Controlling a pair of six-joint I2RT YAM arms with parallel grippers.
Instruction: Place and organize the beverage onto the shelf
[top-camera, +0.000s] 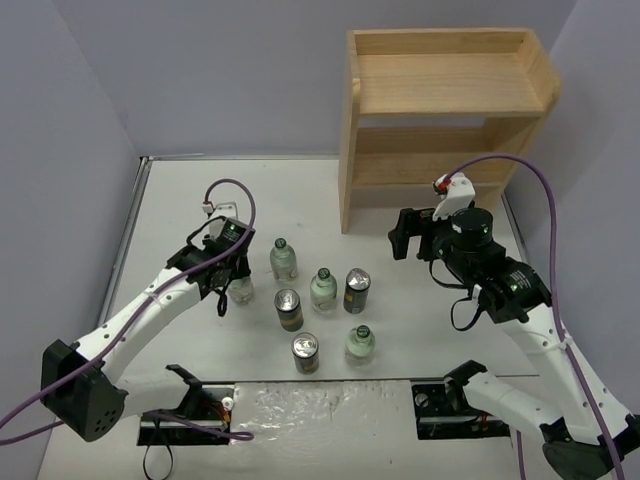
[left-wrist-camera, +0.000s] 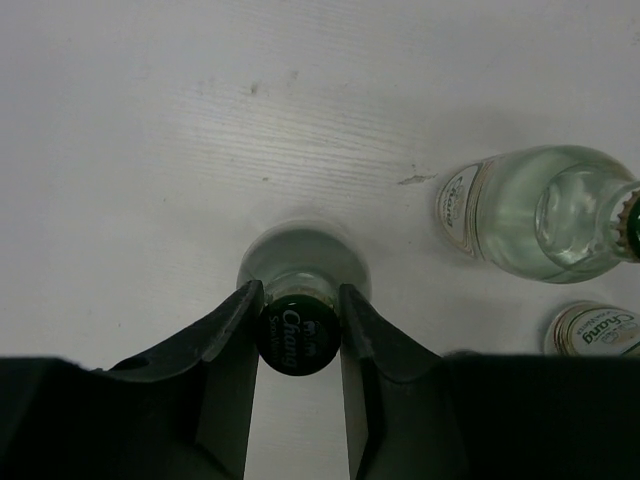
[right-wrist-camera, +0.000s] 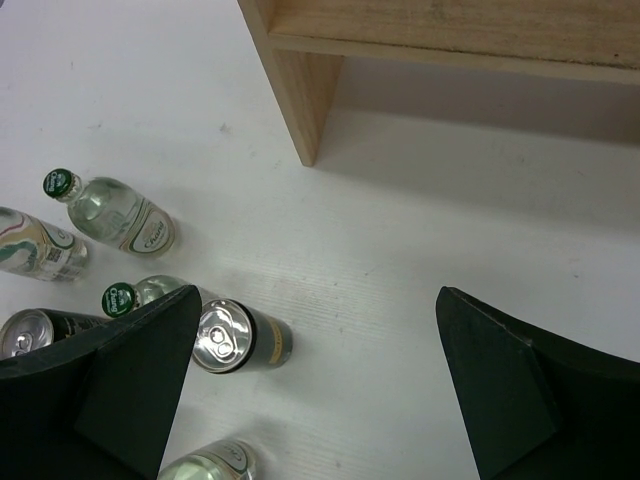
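Top external, nearest row: near can and near bottle are standing upright on the table. Middle row: second can, centre bottle and third can are standing loose; the far bottle is just behind. I am watching the left gripper clenching the neck of the leftmost bottle, which seems to be resting on the table. The right gripper is hanging spread wide, grasping nothing. The shelf is standing far right.

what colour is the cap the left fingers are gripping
Dark green cap, white lettering; best in left wrist view.
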